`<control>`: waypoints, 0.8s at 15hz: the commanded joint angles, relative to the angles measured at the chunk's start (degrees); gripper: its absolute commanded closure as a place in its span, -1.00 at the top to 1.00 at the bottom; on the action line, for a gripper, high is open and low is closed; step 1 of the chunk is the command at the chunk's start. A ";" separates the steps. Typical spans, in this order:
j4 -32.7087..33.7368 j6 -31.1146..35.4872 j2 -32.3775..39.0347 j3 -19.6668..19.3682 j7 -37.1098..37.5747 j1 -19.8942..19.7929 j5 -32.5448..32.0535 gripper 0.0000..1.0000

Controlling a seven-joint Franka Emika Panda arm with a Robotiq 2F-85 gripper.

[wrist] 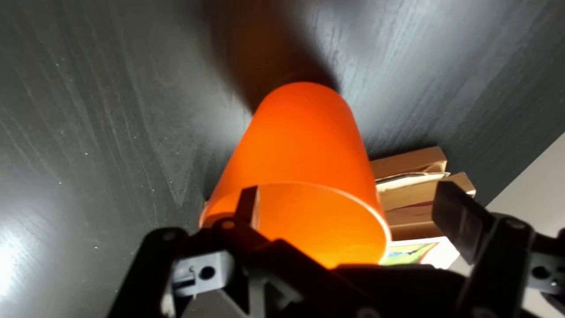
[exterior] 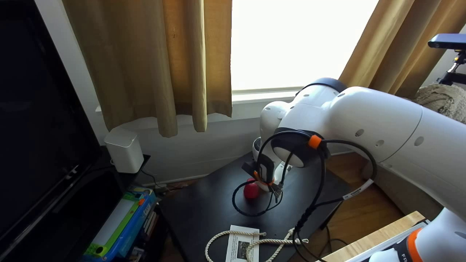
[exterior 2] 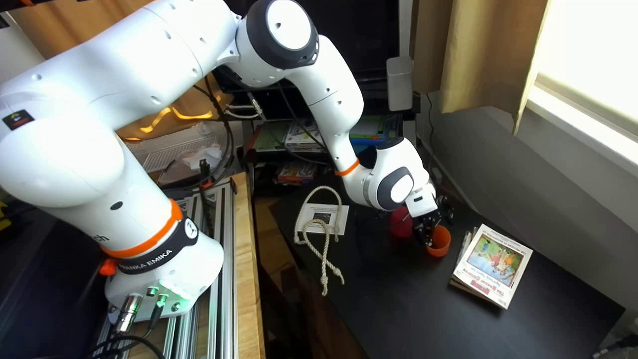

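Hanging at lower centre of wrist view: black metal two-finger gripper (wrist: 351,208), fingers apart, one overlapping mouth of orange tapered plastic cup (wrist: 304,145).

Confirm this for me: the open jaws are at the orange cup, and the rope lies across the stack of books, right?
Not quite: the rope lies partly across a white printed item, not the stack of books, as an exterior view shows. The open jaws are at the orange cup.
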 commanded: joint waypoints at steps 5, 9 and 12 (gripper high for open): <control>-0.49 -9.99 -1.77 1.66 -5.81 0.00 6.76 1.00; -0.52 -16.24 -2.93 1.46 -4.08 0.22 5.73 1.00; -0.11 -20.34 -3.78 1.75 -2.71 -0.11 5.10 1.00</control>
